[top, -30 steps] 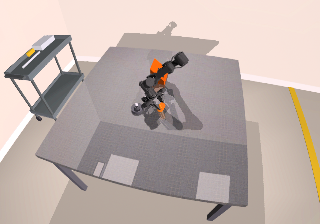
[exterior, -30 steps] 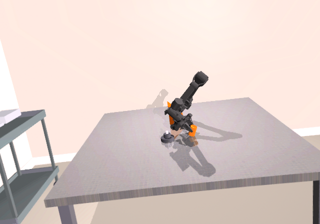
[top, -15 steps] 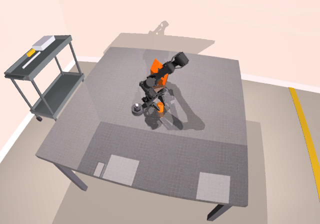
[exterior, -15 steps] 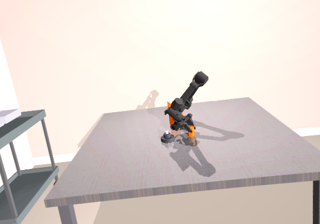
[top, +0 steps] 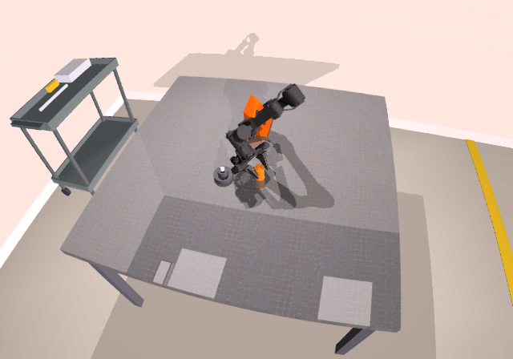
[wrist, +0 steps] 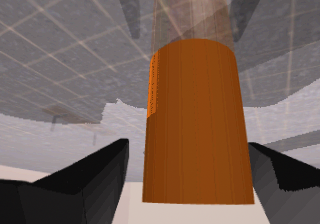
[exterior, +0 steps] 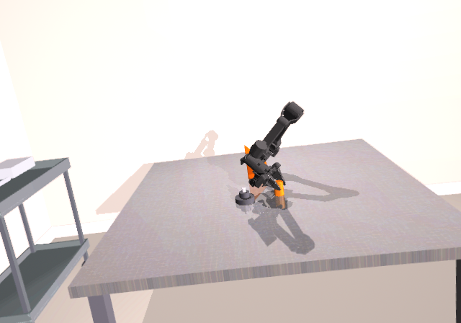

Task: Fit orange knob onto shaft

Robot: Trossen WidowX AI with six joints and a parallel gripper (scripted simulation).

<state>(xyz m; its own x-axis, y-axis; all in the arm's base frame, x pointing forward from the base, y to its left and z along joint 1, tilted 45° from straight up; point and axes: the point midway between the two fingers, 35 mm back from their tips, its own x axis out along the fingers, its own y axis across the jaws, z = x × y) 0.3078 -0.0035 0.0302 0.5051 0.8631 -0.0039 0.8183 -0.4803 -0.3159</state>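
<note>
The orange knob (top: 260, 174) (exterior: 279, 190) (wrist: 197, 129) stands upright on the table, its lower end meeting its reflection. Its underside and hole are hidden. My gripper (top: 261, 171) (exterior: 282, 186) (wrist: 187, 149) is open around the knob, one finger on each side. The wrist view shows a gap on the left and none on the right. The dark round pedestal (top: 223, 179) (exterior: 244, 201) stands left of the knob in the top and exterior views. Its small silver shaft (top: 222, 168) (exterior: 243, 189) points up, bare. The shaft's flat side is too small to make out.
An orange angular body (top: 251, 106) (exterior: 249, 166) stands behind the arm on the table (top: 331, 139) (exterior: 178, 237). Pale squares (top: 199, 272) (top: 345, 301) lie along the table's front edge in the top view. A grey cart (top: 99, 143) stands left of the table.
</note>
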